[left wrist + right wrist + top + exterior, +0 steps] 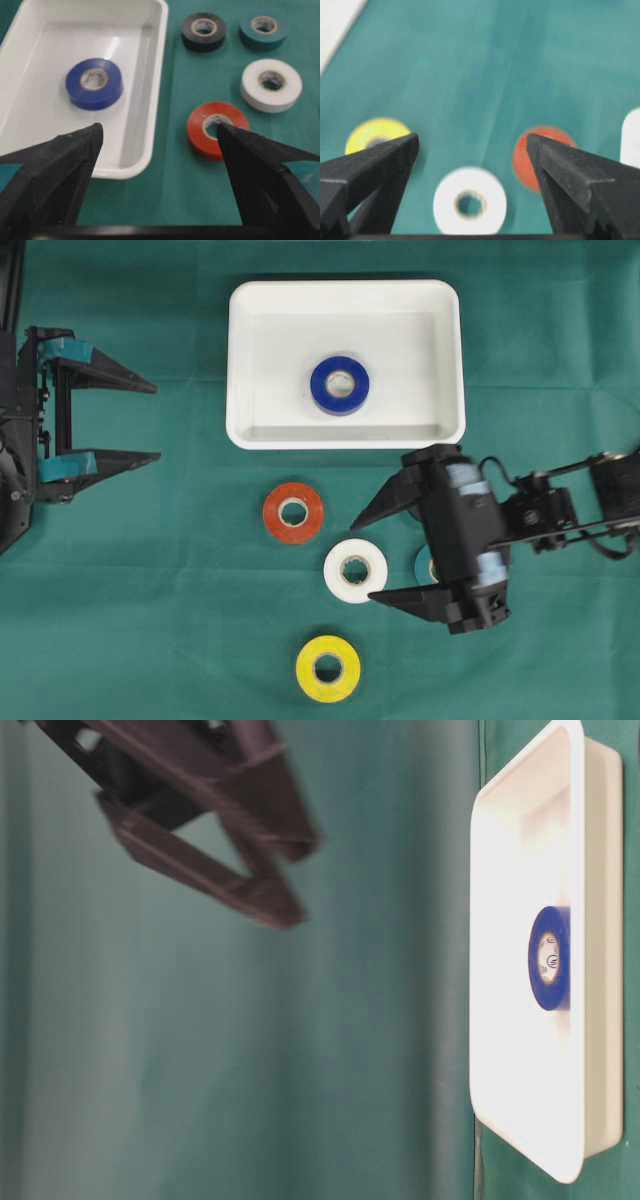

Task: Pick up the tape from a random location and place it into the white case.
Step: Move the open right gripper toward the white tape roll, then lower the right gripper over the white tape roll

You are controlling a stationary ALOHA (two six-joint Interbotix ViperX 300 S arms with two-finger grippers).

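Robot lab bench set up for a sorting trial

A tabletop draped in creased green cloth, two black robot arms mounted at its sides, a white case and coloured tape rolls laid out as test props; no household or shop fittings show.

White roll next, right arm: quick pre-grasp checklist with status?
1. Right gripper open, nothing held: ok.
2. White roll lies flat between the fingertips in the right wrist view: ok.
3. Height low enough to close on it: no, still too high.
4. Red roll and yellow roll lie apart from it: ok.
5. White case has bare floor beside the blue roll: ok.
6. Left gripper open, off to the side: ok.
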